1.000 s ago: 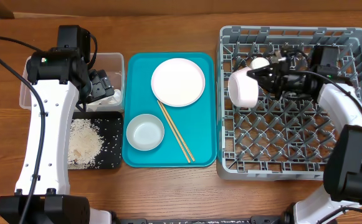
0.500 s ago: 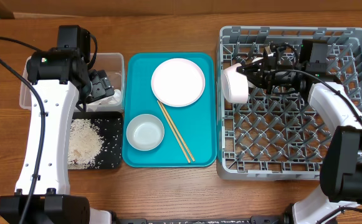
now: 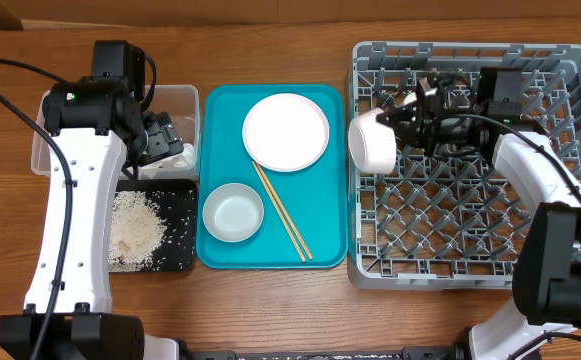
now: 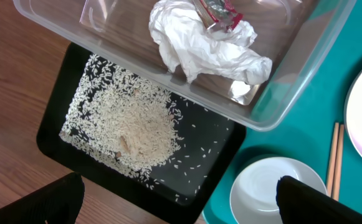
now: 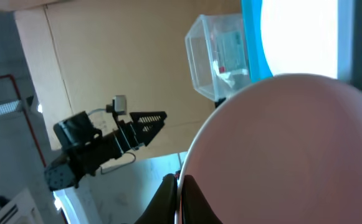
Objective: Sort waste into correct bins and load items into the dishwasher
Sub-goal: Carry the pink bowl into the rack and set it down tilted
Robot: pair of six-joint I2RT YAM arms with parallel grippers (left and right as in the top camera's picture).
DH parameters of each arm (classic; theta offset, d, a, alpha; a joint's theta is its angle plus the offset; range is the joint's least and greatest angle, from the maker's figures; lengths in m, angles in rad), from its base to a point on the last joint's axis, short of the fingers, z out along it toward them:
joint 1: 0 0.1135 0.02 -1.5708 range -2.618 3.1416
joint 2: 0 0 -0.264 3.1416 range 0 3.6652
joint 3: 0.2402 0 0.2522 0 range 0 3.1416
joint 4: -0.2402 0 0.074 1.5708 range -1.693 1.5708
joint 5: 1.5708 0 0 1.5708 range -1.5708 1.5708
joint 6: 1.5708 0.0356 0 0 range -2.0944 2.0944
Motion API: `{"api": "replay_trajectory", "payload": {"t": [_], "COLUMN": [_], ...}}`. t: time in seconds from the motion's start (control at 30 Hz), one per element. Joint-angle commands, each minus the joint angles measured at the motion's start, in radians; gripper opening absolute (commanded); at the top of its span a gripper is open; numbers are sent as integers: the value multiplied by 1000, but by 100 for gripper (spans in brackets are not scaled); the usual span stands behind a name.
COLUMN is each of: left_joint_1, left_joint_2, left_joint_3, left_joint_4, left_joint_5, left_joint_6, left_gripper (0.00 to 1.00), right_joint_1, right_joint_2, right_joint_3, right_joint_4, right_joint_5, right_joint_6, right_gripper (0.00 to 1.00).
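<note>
My right claw (image 3: 402,122) is clamped tight on the rim of the pink bowl (image 3: 372,141), fingers pinched almost together with only the thin wall between them. The bowl is tipped on its side over the left edge of the grey dish rack (image 3: 470,262). A second ago it hung further right, well inside the rack; since then I have carried it left, so it now overlaps the rack's left wall, and its mouth has turned more toward the overhead camera.

My left claw (image 3: 162,140) has not moved in that second. It hovers over the clear tub (image 4: 293,81) with its 2 fingers spread as wide as they go, gripping nothing. Below it the crumpled napkin (image 4: 199,46) and the red wrapper (image 4: 218,11) lie in the tub, and the rice (image 4: 137,124) is heaped in the black tray (image 4: 56,134) just beside it.

On the teal tray (image 3: 322,235) the plate (image 3: 285,132), the white bowl (image 3: 233,212) and the 2 chopsticks (image 3: 282,212) lie where they were.
</note>
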Motion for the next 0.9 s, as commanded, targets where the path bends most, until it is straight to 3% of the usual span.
{"api": "replay_trajectory", "payload": {"t": [0.0, 0.2, 0.4, 0.8, 0.87], "left_joint_1": [0, 0, 0, 0, 0], "left_joint_2": [-4, -4, -4, -4, -4], "left_joint_3": [10, 10, 10, 10, 10], "left_joint_4": [1, 2, 2, 2, 1], "left_joint_5": [-13, -13, -13, -13, -13], "left_joint_6": [-3, -4, -4, -3, -3], "left_gripper": [100, 100, 100, 100, 100], "right_joint_1": [-18, -63, -161, -359, -356], "right_joint_2": [-6, -6, -6, -37, -102], "right_joint_3": [-1, -1, -1, 17, 48], "right_joint_4": [-75, -212, -249, -412, -489], "right_joint_5": [72, 178, 172, 153, 266], "right_joint_6": [-186, -362, -399, -526, -537], "right_gripper": [4, 8, 40, 43, 43]}}
